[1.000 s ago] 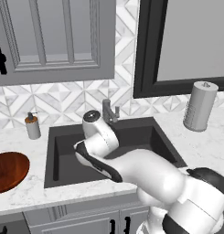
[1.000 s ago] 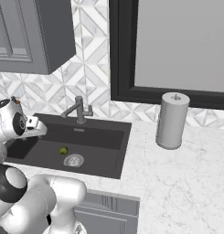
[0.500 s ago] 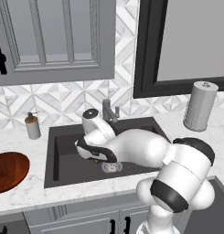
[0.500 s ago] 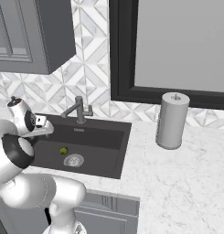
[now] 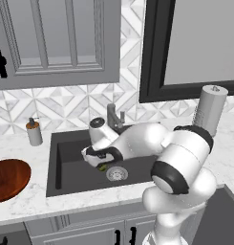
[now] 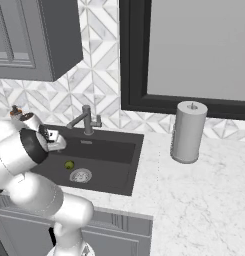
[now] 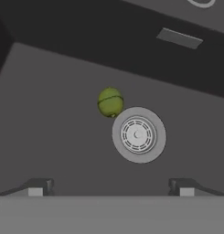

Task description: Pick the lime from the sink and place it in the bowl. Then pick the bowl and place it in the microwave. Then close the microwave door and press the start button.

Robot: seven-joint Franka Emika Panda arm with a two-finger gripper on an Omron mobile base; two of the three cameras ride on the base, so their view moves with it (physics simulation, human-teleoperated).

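Yellow-green lime (image 7: 110, 101) sits beside the drain (image 7: 139, 135) in the sink (image 7: 49, 119); pincer (image 7: 111, 187) gapes wide above, and that small, firm, roll-prone fruit wants gripping across its middle.

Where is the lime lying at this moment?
The lime lies on the floor of the sink, right beside the round metal drain; in the right base view it sits just behind the drain, below the faucet.

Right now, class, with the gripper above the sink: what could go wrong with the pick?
1. The lime is round and lies against the drain; the open gripper might nudge it so it rolls away.
2. The fingertips could scrape the floor of the sink if they descend too far.
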